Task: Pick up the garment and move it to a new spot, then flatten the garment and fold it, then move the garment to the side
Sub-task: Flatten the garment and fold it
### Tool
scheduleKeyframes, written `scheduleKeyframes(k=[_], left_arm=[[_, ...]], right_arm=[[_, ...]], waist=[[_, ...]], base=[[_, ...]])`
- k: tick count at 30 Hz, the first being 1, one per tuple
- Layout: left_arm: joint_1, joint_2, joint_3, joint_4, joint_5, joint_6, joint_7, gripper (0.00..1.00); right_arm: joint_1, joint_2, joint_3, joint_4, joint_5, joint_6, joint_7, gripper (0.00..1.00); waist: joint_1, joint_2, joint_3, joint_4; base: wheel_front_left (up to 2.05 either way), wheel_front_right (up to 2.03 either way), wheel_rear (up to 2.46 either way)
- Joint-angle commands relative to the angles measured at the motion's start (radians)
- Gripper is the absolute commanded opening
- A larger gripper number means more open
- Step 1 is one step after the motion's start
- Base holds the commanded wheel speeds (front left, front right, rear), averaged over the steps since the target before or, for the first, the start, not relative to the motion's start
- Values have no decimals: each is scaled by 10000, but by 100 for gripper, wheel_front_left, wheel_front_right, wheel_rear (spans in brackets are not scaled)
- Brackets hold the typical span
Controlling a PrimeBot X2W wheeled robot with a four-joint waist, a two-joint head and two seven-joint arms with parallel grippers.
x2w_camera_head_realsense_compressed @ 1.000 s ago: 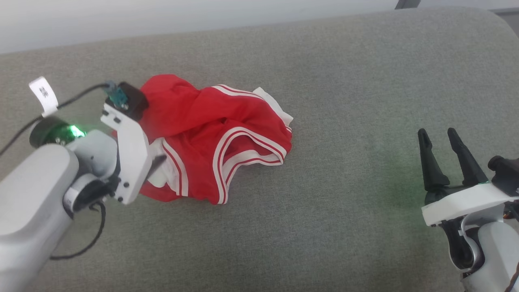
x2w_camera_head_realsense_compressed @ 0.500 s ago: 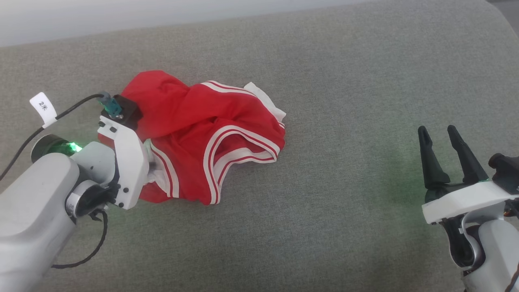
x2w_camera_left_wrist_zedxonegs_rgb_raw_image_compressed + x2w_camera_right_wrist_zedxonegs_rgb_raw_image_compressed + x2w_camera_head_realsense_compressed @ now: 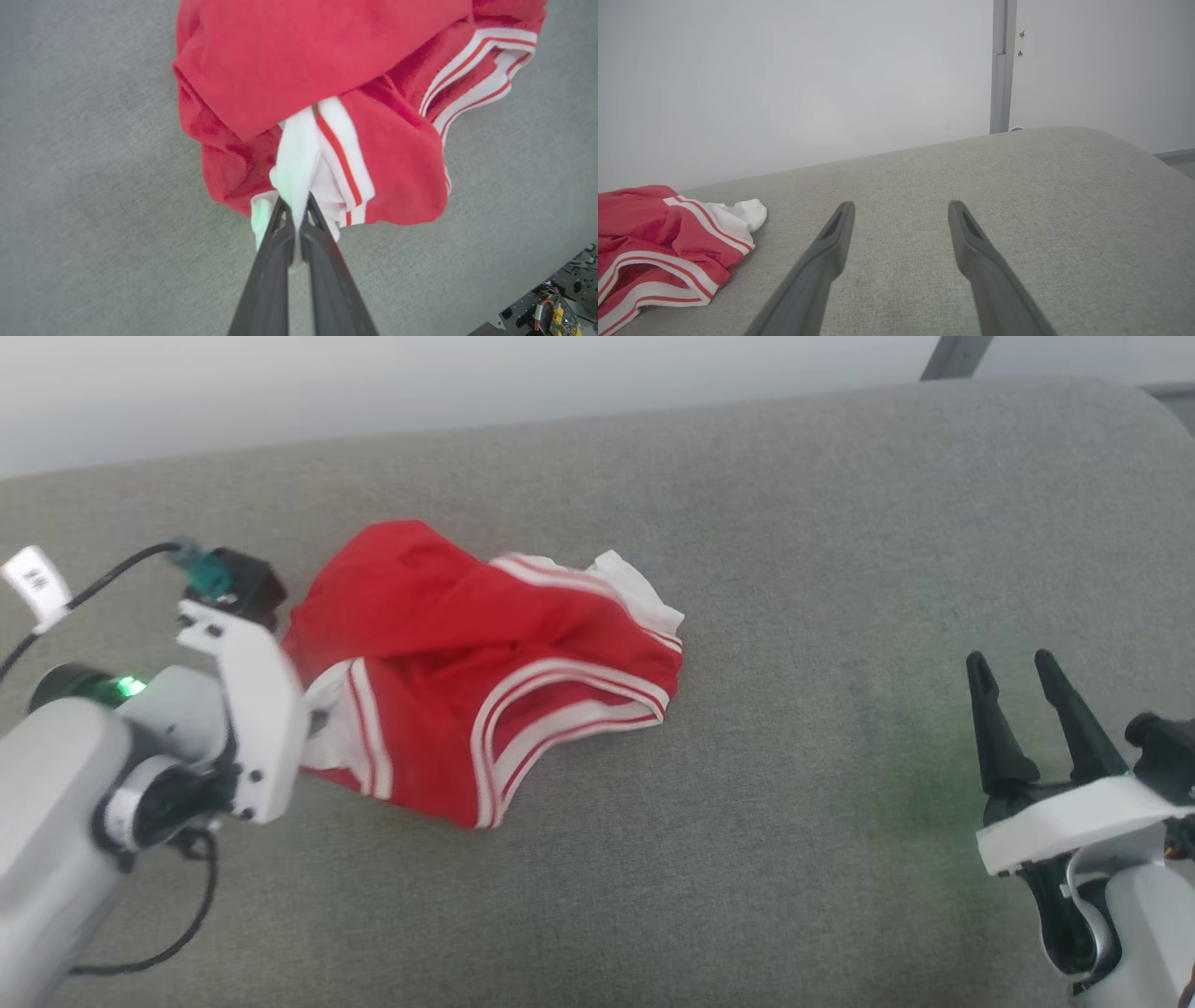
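The garment (image 3: 467, 681), a red jersey with white sleeves and red-and-white striped trim, lies crumpled on the grey cushion; its lettering is hidden. In the left wrist view my left gripper (image 3: 294, 205) is shut on a white fold of the garment (image 3: 327, 93) at its near edge. In the head view that gripper (image 3: 313, 723) is at the garment's left edge, its fingers mostly hidden behind the white mount. My right gripper (image 3: 1013, 677) stands open well to the right, empty, above bare cushion. In the right wrist view the gripper (image 3: 899, 207) is open, and the garment (image 3: 658, 242) lies far left.
The grey fabric cushion (image 3: 794, 569) spreads wide around the garment, with its far edge near a pale wall (image 3: 808, 70). A grey post (image 3: 1000, 65) stands behind the cushion's right end. A black cable (image 3: 93, 597) with a white tag trails from my left wrist.
My left gripper has shut on the garment's white fold and drawn its left edge leftward, stretching the cloth. The head camera has shifted. The right gripper stays open and still.
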Motion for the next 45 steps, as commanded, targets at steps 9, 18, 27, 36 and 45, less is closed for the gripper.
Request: scheduleKeyframes(k=[9, 18, 27, 36, 45], left_arm=[[1765, 1793, 655, -1246, -421, 1313, 108, 0], [2954, 1812, 942, 35, -974, 1481, -672, 0], [2756, 949, 1320, 1116, -1091, 1144, -2147, 100], [2891, 426, 1772, 782, -444, 802, -4688, 100], [3554, -148, 1914, 137, 893, 1079, -8008, 100]], right_arm=[[297, 46, -69, -180, -90, -3, 112, 100], [163, 79, 78, -287, -26, -3, 225, 100], [-25, -61, 658, -278, 142, -3, 340, 100], [24, -325, 1047, -292, 371, -3, 580, 100], [-243, -587, 1620, -400, 627, -3, 1219, 100]], waist=[[0, 0, -264, 312], [0, 0, -106, 383], [0, 0, -111, 532], [0, 0, -420, 1107], [0, 0, -677, 2124]], base=[[0, 0, 0], [0, 0, 0], [0, 0, 0], [0, 0, 0], [0, 0, 0]])
